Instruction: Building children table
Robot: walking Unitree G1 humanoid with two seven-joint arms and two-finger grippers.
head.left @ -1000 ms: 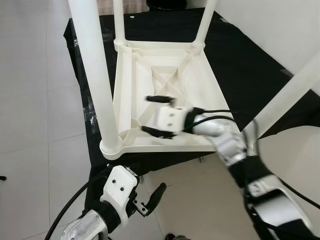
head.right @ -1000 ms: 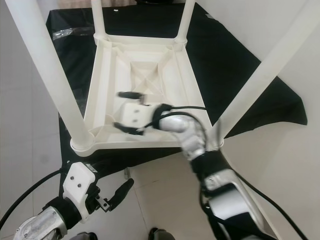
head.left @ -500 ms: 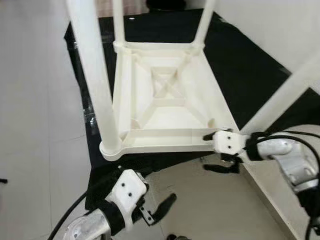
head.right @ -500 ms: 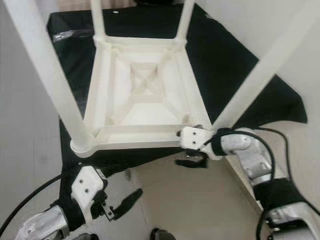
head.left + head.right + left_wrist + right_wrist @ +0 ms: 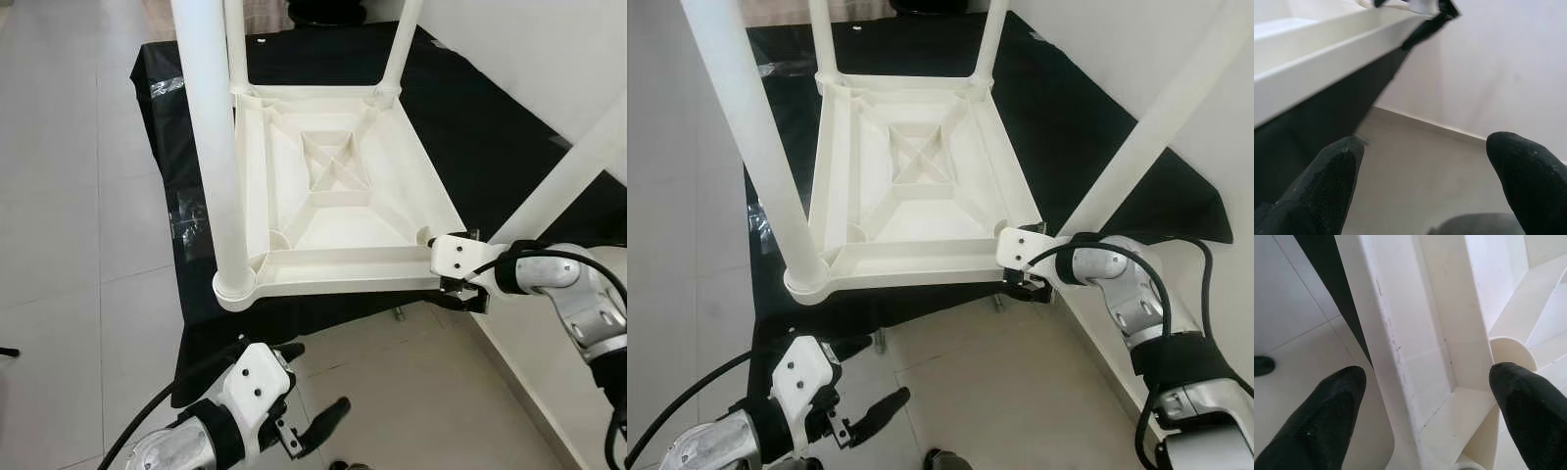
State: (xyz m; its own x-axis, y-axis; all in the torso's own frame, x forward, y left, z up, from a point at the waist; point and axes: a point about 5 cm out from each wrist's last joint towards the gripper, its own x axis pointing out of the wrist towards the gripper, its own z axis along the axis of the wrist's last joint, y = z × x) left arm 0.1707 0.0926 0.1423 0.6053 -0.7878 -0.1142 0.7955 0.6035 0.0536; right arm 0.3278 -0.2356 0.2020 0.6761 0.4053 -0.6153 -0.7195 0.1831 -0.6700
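The white plastic children's table (image 5: 333, 270) lies upside down on a black cloth (image 5: 490, 127). Its legs stand up, the near left leg (image 5: 216, 147) and the near right leg (image 5: 573, 171) closest to me. My right gripper (image 5: 453, 279) is at the table's near right corner, open. In the right wrist view the fingers (image 5: 1327, 406) straddle the rim (image 5: 1400, 357), one outside and one inside by the leg socket (image 5: 1511, 350). My left gripper (image 5: 309, 384) is held in front of the cloth, open with nothing between its fingers (image 5: 1327, 186).
Pale floor tiles (image 5: 88, 215) lie to the left and in front. A white wall (image 5: 549, 49) runs along the right. Strips of clear tape lie on the cloth's left side beside the table.
My right gripper has pulled back from over the table's underside to the near right corner and now straddles the rim. The left gripper has edged slightly back.
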